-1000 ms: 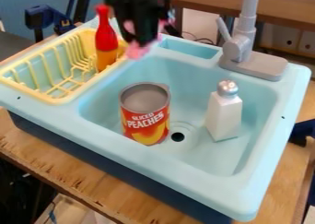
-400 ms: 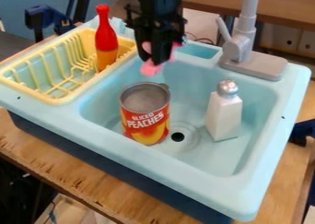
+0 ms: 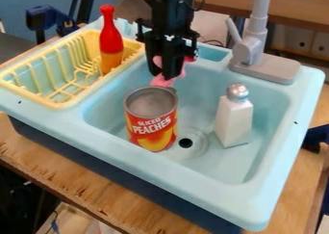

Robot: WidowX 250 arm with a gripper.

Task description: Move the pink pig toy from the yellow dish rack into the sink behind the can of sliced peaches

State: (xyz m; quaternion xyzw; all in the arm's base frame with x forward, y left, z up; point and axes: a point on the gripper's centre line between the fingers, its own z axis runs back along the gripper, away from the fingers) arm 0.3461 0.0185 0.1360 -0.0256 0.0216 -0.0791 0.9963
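Observation:
Hanging over the back part of the sink, the black gripper (image 3: 168, 73) is shut on a small pink object (image 3: 162, 81). Parts of this object stick out below and to both sides of the fingers, which hide its middle. Just in front of and below it stands an upright can of peaches (image 3: 151, 118) with a grey top, in the sink basin. A white shaker (image 3: 234, 117) with a silver cap stands to the right in the same basin, near the drain.
The light blue sink (image 3: 186, 177) has a grey faucet (image 3: 254, 55) at its back right. A yellow dish rack (image 3: 57, 103) is at the left, holding a red and orange bottle (image 3: 110, 43). A blue clamp (image 3: 48, 17) is behind.
The gripper has come down and slightly right over the back part of the sink, carrying the pink object toward the can. Can, shaker and bottle have stayed put.

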